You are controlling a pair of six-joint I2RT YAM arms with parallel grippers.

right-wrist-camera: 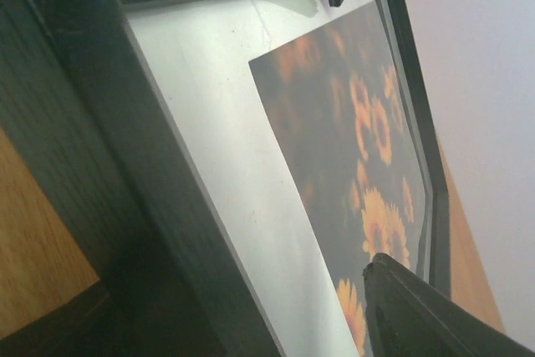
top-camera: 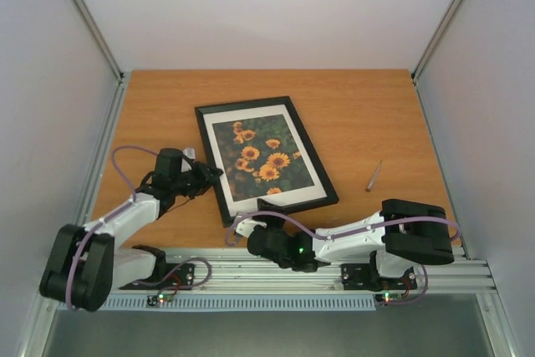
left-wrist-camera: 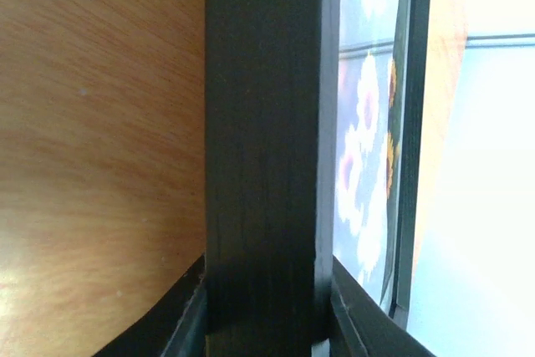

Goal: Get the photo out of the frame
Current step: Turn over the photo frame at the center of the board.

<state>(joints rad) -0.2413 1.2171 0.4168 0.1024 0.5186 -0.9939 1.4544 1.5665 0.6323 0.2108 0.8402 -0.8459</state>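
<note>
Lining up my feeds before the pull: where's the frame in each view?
Top: frame at table centre, tilted.
Left wrist: frame edge runs vertically down the middle.
Right wrist: frame bar crosses diagonally at left.
Shared landmark: the sunflower photo.

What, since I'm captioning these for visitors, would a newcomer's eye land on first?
The black frame lying tilted in the middle of the orange-brown table, with its bright sunflower photo bordered by a white mat. Next come the two arms. The left gripper straddles the frame's left rail and the right gripper sits at its near corner.
</note>
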